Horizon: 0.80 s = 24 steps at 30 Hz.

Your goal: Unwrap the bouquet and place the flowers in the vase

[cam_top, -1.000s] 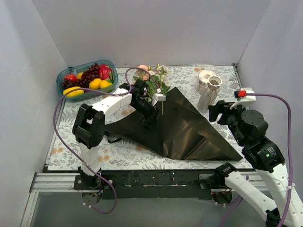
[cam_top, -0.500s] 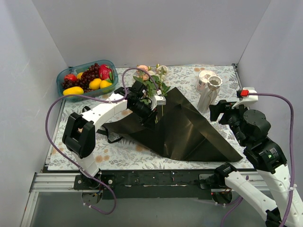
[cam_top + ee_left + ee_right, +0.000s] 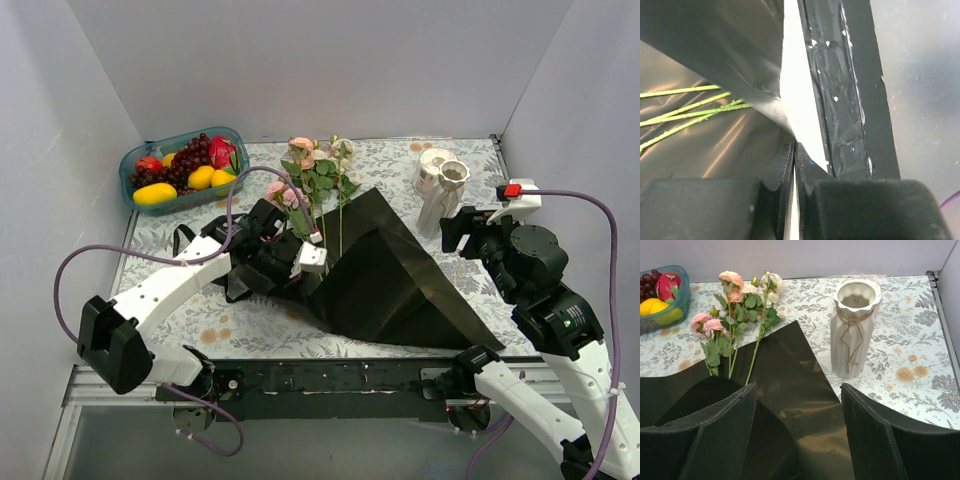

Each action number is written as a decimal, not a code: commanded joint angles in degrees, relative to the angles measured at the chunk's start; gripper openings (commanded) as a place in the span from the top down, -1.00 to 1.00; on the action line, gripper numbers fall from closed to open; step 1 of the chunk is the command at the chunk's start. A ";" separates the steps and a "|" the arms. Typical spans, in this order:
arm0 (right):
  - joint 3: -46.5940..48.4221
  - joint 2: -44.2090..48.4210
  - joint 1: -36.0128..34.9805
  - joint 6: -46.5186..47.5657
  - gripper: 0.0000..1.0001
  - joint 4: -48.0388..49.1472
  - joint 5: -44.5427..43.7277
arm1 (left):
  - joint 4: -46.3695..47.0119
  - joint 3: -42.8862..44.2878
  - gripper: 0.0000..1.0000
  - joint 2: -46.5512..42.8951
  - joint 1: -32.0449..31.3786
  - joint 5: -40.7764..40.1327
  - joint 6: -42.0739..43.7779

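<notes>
Left gripper (image 3: 795,148), pressed together on the left edge of the paper (image 3: 400,280), and spread right gripper (image 3: 799,390) near the vase (image 3: 852,325); flowers (image 3: 315,175) lie far-centre, stems on the paper, so pulling it may drag them away, or the glossy sheet may slip.

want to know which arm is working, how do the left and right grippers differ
The left gripper is shut, pinching the edge of the black wrapping paper; the right gripper is open and holds nothing. The left gripper is well above the table by the flower stems; the right gripper is raised near the vase. Both are black two-finger grippers.
</notes>
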<state>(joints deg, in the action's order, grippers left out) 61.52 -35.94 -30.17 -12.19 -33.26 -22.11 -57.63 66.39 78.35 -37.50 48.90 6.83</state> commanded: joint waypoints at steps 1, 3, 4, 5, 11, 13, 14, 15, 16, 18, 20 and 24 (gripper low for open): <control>1.77 -0.79 -0.06 0.15 -0.49 2.32 1.01 | -8.27 -5.47 1.00 -4.86 -0.47 1.64 16.97; 0.89 -1.23 -0.06 -0.29 -0.50 2.75 1.80 | -8.38 -7.41 0.99 -9.07 -1.26 0.24 20.57; 0.45 -1.23 -0.06 -0.30 -0.50 3.11 2.24 | -8.73 -9.42 0.95 -10.22 -1.53 -0.30 22.42; 0.01 -1.41 -0.06 -0.82 -0.50 3.37 3.03 | -9.17 -10.31 0.86 -12.84 -1.61 -0.74 24.53; -3.68 -2.72 -0.06 -2.14 -0.49 5.22 8.12 | -8.47 -19.27 0.05 -22.52 -1.88 -7.15 39.04; -4.12 -3.16 -0.06 -2.23 -0.48 5.48 9.36 | -5.41 -20.68 -0.11 -26.39 -1.97 -8.47 39.57; -4.38 -3.60 -0.06 -2.14 -0.48 5.48 10.06 | -4.70 -21.12 -0.11 -27.71 -1.97 -8.39 39.92; -4.47 -3.87 -0.06 -2.23 -0.48 5.31 10.24 | -3.99 -21.04 -0.12 -28.77 -1.97 -8.21 40.01; -4.39 -4.13 -0.06 -2.14 -0.48 5.22 10.33 | -3.55 -20.69 -0.13 -30.78 -1.97 -7.60 40.28; -4.12 -4.92 -0.06 -1.88 -0.48 5.04 10.94 | -2.32 -19.90 -0.41 -32.72 -1.97 -5.67 39.23; -3.77 -5.80 -0.06 -1.70 -0.48 4.69 10.69 | -1.53 -19.55 -0.96 -35.62 -1.88 -5.14 39.23; -2.98 -7.47 -0.24 -1.53 -0.48 4.34 10.16 | 0.67 -18.06 -0.96 -38.44 -1.97 -7.06 34.15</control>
<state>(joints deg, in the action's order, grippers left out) 57.19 -42.39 -30.17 -13.76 -31.11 -12.40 -60.51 45.63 42.13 -39.20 42.00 43.83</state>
